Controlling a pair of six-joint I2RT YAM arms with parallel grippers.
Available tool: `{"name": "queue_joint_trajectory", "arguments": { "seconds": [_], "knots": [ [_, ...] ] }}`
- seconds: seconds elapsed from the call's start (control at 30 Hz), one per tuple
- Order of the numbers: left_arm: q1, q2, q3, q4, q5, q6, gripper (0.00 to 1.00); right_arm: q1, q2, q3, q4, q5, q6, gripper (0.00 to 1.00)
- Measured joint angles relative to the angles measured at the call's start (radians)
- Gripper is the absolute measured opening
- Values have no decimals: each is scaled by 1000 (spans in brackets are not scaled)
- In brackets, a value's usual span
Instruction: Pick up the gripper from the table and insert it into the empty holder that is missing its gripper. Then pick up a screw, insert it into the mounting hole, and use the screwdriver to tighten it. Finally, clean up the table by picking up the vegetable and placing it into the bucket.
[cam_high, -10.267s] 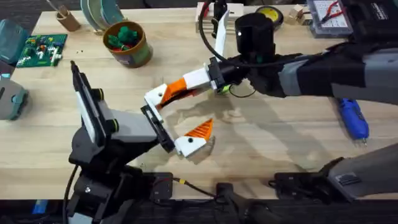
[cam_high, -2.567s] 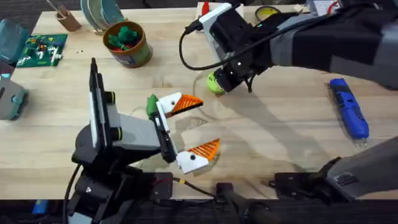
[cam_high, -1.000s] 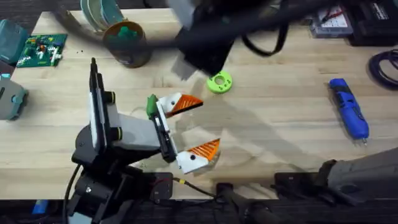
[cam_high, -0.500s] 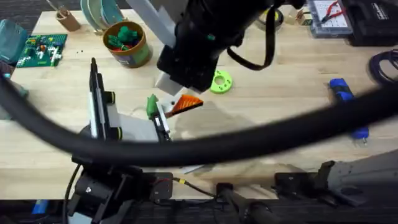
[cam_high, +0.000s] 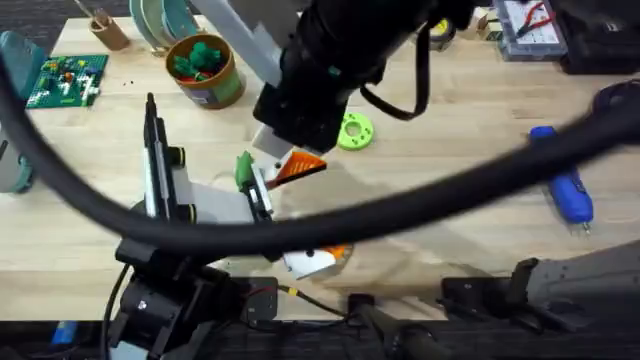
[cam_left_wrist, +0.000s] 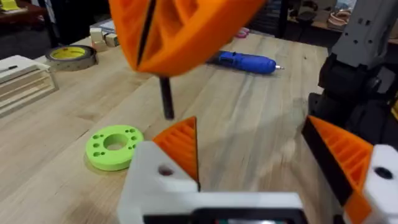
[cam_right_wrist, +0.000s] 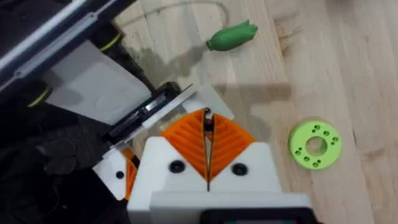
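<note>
My left gripper (cam_high: 320, 208) lies open on the table, and both its white bases carry orange wedges (cam_left_wrist: 181, 144). No bare holder or loose gripper shows. My right gripper (cam_high: 272, 146) hangs just above its far finger, shut on a thin dark screw (cam_left_wrist: 166, 99) that points down near a hole in the white base (cam_left_wrist: 165, 170). The screw's head (cam_right_wrist: 208, 119) sits between my right pads. The green vegetable (cam_high: 243, 168) lies beside the left gripper's far finger. The blue screwdriver (cam_high: 568, 195) rests at the right. The brown bucket (cam_high: 215, 90) stands at the back left with dark green toys inside.
A lime-green disc (cam_high: 353, 131) lies right of the right gripper. The right arm and its black cable sweep across the table's middle. A toy-brick baseplate (cam_high: 65, 80) lies at far left. A tape roll (cam_left_wrist: 71, 56) and a wooden crate (cam_left_wrist: 22, 78) sit beyond the disc.
My right arm has swung from near the lime-green disc to above the left gripper's far finger, carrying the screw. In the last half second it barely shifted. The left arm has stayed still.
</note>
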Motion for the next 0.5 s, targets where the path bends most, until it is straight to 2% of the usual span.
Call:
{"name": "queue_joint_trajectory", "arguments": {
  "seconds": [0.5],
  "knots": [
    [0, 0, 0, 0, 0, 0, 992, 0, 0, -88, 76, 0, 0, 6]
  ]
}}
